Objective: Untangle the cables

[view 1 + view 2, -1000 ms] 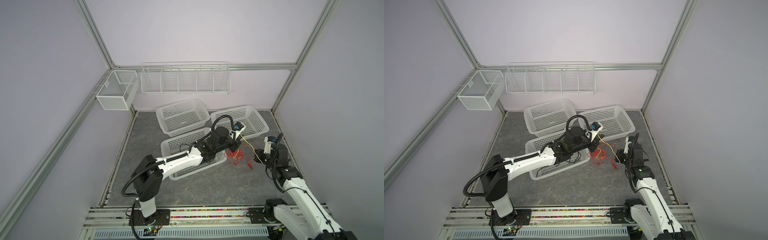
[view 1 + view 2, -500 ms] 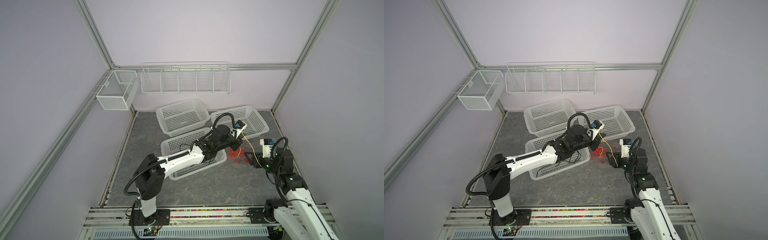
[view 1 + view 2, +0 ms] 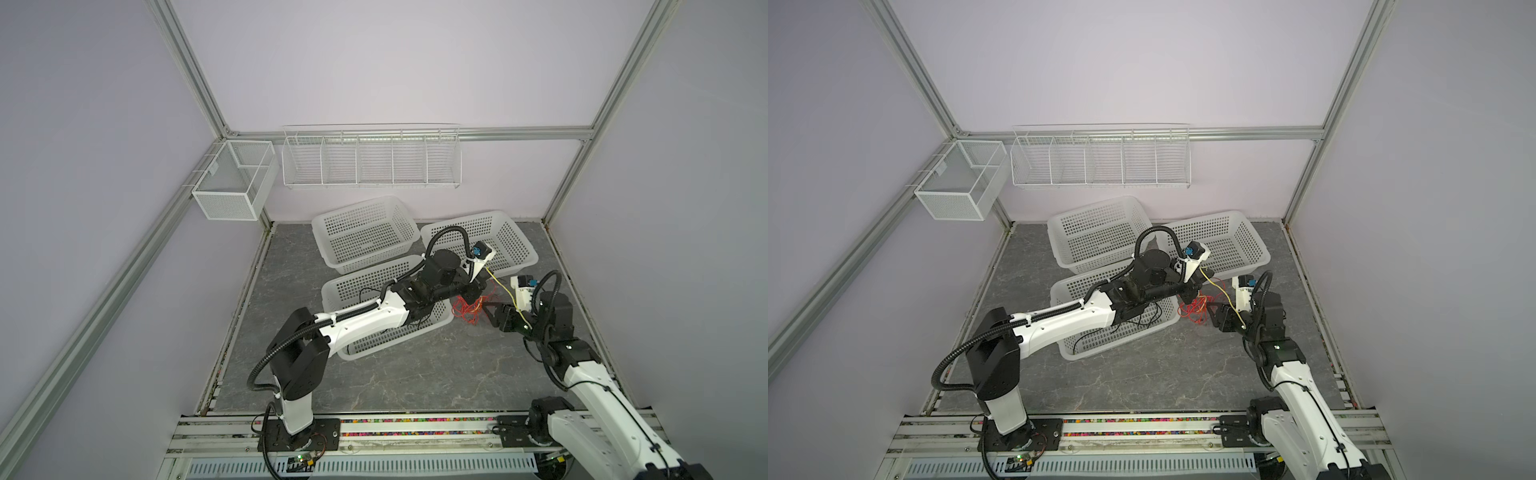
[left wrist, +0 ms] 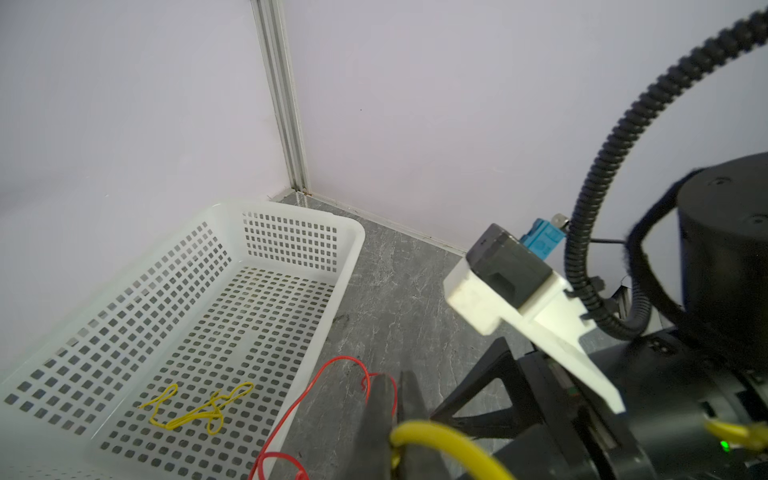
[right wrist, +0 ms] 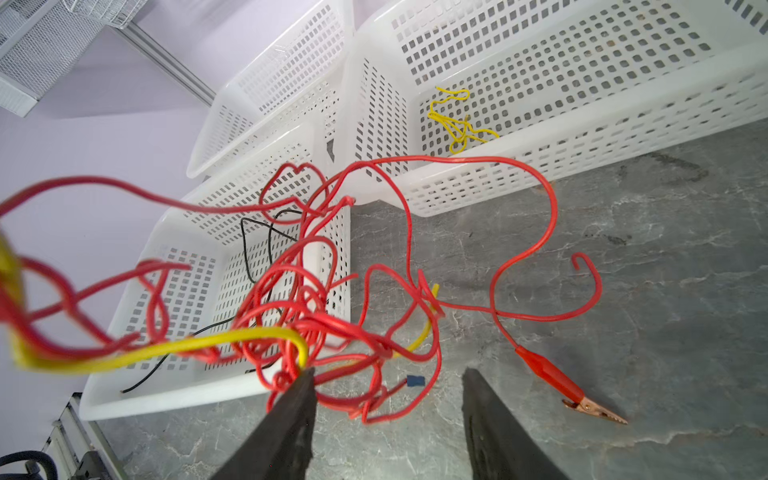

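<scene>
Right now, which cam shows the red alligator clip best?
Right wrist: the red alligator clip lies sharp on the floor. In both top views it is too small to pick out among the cables; the left wrist view misses it.

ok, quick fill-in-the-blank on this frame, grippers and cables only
1. The left gripper is shut on a cable whose colour is ____.
2. The right gripper has its jaws ____, with the red tangle just beyond them.
3. The loose yellow cable lies inside a white ____.
4. The thin cable in the front basket is ____.

Missing words: yellow; open; basket; black.
</scene>
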Controlling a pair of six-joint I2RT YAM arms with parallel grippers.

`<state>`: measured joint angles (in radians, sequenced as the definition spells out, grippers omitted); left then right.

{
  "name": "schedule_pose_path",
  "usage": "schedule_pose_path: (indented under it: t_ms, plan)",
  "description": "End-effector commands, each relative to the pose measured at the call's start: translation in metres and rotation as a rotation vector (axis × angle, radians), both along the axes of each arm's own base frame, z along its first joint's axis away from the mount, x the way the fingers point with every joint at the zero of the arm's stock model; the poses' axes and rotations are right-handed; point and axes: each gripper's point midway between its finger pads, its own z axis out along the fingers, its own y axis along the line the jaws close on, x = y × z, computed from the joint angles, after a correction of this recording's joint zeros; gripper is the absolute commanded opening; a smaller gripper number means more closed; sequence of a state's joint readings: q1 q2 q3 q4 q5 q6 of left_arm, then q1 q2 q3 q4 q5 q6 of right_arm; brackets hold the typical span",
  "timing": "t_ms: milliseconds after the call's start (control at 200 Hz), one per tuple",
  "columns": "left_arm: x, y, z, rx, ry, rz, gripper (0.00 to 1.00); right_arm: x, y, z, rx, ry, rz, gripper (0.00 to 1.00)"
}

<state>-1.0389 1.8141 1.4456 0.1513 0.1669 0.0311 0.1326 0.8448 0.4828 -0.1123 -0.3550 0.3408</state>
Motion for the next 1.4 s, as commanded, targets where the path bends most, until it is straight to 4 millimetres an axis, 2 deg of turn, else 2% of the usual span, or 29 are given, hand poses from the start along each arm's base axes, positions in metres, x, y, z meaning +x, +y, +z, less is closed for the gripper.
schedule_pose_path:
  t_ms: [0, 245, 305, 385, 510, 550, 735, 880, 1000, 1175, 1395]
  plan:
    - [-0.004, -0.007, 0.029, -0.082, -0.003, -0.041, 0.0, 0.012, -0.002, 0.002, -0.044, -0.039, -0.024, 0.58]
    - [-0.012, -0.011, 0.034, -0.113, 0.041, -0.086, 0.0, 0.023, -0.002, -0.003, -0.091, -0.058, -0.042, 0.58]
    - [-0.014, -0.013, 0.033, -0.117, 0.054, -0.098, 0.0, 0.024, 0.0, 0.001, -0.082, -0.079, -0.036, 0.54]
    - [-0.016, -0.015, 0.031, -0.122, 0.074, -0.112, 0.0, 0.024, 0.002, 0.003, -0.079, -0.102, -0.029, 0.43]
    - [-0.016, -0.017, 0.026, -0.122, 0.095, -0.116, 0.0, 0.023, -0.003, 0.004, -0.098, -0.112, -0.05, 0.11]
    - [-0.016, -0.016, 0.027, -0.124, 0.093, -0.112, 0.0, 0.022, -0.008, 0.0, -0.116, -0.097, -0.075, 0.06]
    - [0.0, -0.005, 0.036, -0.138, 0.05, -0.001, 0.0, 0.016, -0.042, -0.031, -0.212, 0.032, -0.253, 0.06]
    - [0.021, 0.018, 0.052, -0.15, -0.036, 0.161, 0.0, 0.004, -0.07, -0.062, -0.285, 0.171, -0.403, 0.06]
    - [0.032, 0.04, 0.067, -0.158, -0.102, 0.281, 0.0, -0.004, -0.082, -0.082, -0.31, 0.247, -0.47, 0.06]
    - [0.043, 0.07, 0.084, -0.155, -0.177, 0.416, 0.0, -0.01, -0.095, -0.092, -0.333, 0.302, -0.544, 0.06]
    - [0.046, 0.095, 0.096, -0.1, -0.251, 0.502, 0.0, -0.015, -0.104, -0.098, -0.325, 0.347, -0.586, 0.06]
